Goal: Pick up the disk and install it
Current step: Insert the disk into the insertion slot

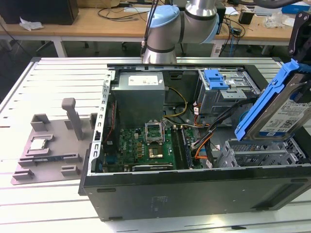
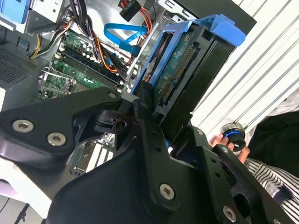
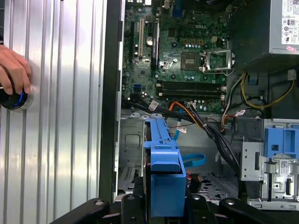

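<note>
Open desktop computer on a slatted metal surface (image 1: pixel 29 87), seen from above and in front. At the exterior view's left, a grey plastic fixture (image 1: pixel 53 145) lies on the surface with a small square chip (image 1: pixel 39 144) resting in it, well apart from the work.

In the middle of the frame is the computer case (image 1: pixel 194 194) with its side off. Inside are a green motherboard (image 1: pixel 141 148) and, behind it, a grey power supply (image 1: pixel 141 94). Farther right, in the upper drive bay, sits a bare blue bracket (image 1: pixel 216 78) with no drive in it.

At the exterior view's right, the disk (image 1: pixel 279 109) hangs in the air, steeply tilted, label facing the camera, its blue carrier frame around the edges. It is above the empty lower drive cage (image 1: pixel 257 155) and not yet in it. In the first wrist view the tool (image 3: pixel 166 207) is closed on the disk, its black fingers (image 3: pixel 138 205) pressed to either side of the blue frame.

A person's hand (image 3: pixel 14 67) rests on a round blue-lit knob (image 3: pixel 13 99) on the surface beside the case.

Likely trouble: the disk is tilted against the cage (a corner of the frame could catch a rail and jam). Orange and black cables (image 1: pixel 204 145) and a blue ribbon cable (image 3: pixel 194 161) lie close to the bay and could be pinched under the drive. The hold is on flexible plastic, so a sideways push might twist the disk in the tool.
</note>
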Motion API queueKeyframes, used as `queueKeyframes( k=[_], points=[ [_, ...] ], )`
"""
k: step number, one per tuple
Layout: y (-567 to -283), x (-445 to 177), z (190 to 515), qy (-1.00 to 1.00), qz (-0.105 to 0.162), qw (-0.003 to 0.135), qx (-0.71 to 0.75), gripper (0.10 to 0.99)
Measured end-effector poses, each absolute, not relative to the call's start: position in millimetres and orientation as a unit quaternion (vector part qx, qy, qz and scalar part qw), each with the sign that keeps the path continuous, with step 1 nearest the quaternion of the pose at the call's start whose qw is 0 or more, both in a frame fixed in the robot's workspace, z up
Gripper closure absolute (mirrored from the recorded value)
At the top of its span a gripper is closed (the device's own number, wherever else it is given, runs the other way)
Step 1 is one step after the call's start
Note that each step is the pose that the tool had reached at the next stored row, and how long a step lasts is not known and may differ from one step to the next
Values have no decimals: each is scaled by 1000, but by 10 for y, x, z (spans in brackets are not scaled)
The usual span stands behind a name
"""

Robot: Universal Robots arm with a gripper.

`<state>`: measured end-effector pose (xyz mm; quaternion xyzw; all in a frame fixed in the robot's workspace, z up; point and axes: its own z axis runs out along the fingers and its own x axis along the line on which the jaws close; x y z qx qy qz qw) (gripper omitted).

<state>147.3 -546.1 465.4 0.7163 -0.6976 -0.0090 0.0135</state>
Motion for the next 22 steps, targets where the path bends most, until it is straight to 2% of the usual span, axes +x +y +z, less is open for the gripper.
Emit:
queueKeyframes(
  k=[22],
  points=[
    [-5461,1497,4232,-707,-9,14,707,722]
  ],
)
